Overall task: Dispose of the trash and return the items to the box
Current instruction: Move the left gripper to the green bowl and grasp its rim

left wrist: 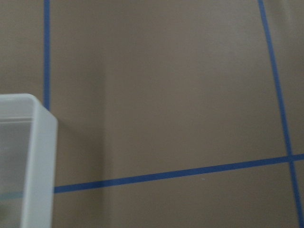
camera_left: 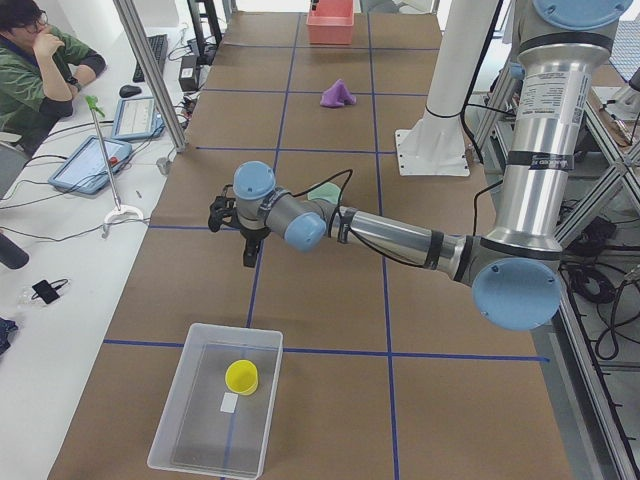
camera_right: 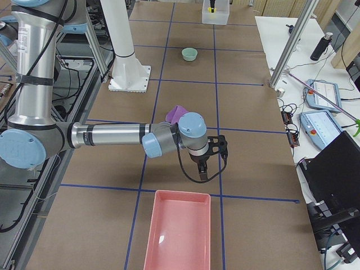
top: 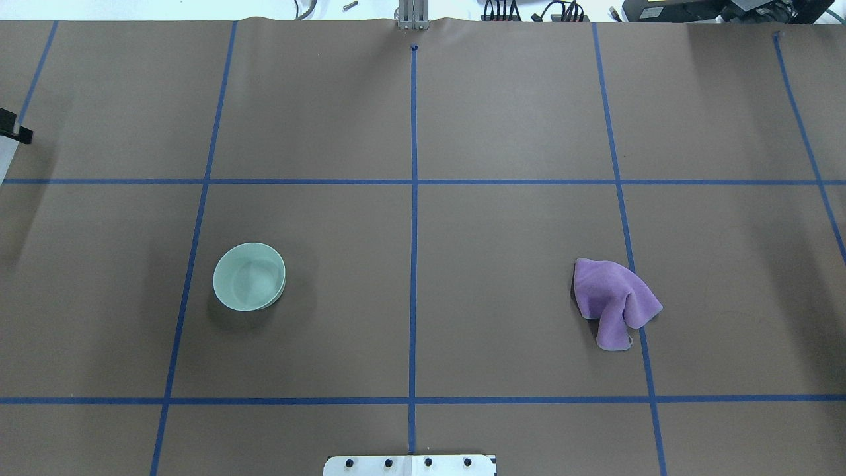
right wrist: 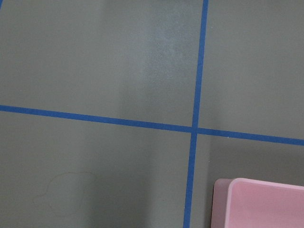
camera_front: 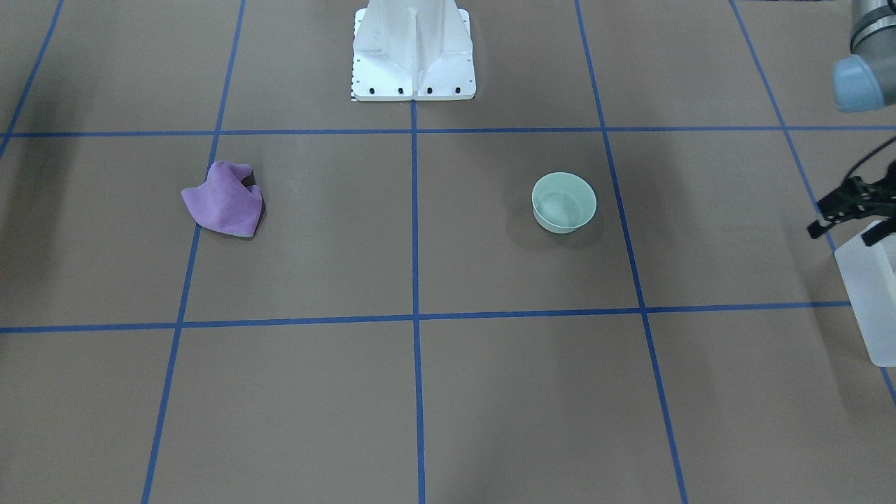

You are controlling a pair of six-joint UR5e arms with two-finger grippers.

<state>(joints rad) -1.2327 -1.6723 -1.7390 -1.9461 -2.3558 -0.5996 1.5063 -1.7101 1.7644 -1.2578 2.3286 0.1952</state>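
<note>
The counter [top: 515, 119] is covered in one sheet of dull brown paper, and lines of blue tape [top: 414, 198] mark it off into large squares. The white robot base [camera_front: 413, 52] is bolted at the middle of the near edge. At the far edge the paper ends against a white desk strewn with cables and plugs.

The box [camera_left: 215, 400] stands at the left end of the counter, towards the far side. A yellow cup [camera_left: 241, 377] sits upright inside it. A pink bin [camera_right: 179, 233] stands at the right end.

Between them, a mint-green bowl [camera_front: 563, 203] stands upright on the left half. A crumpled purple cloth [camera_front: 225, 198] lies on the right half, touching a tape line. The two are well apart.

The left arm [camera_left: 390, 235] reaches out low over the counter. Its jaws hang just beside the box's inner end, spread wide with nothing between them. The left wrist view takes in one rounded corner of the box and bare paper.

The right arm [camera_right: 112, 135] stretches towards the pink bin, and its jaws hang above the paper just short of the rim. Whether they are wide or narrow cannot be told from here.

Beyond the far edge, a person in a green jacket [camera_left: 40, 50] sits at the desk. There are tablets [camera_left: 90, 163] on it, slanted aluminium posts [camera_left: 150, 70] rising from it, and a dark bottle [camera_right: 318, 48] further along.
</note>
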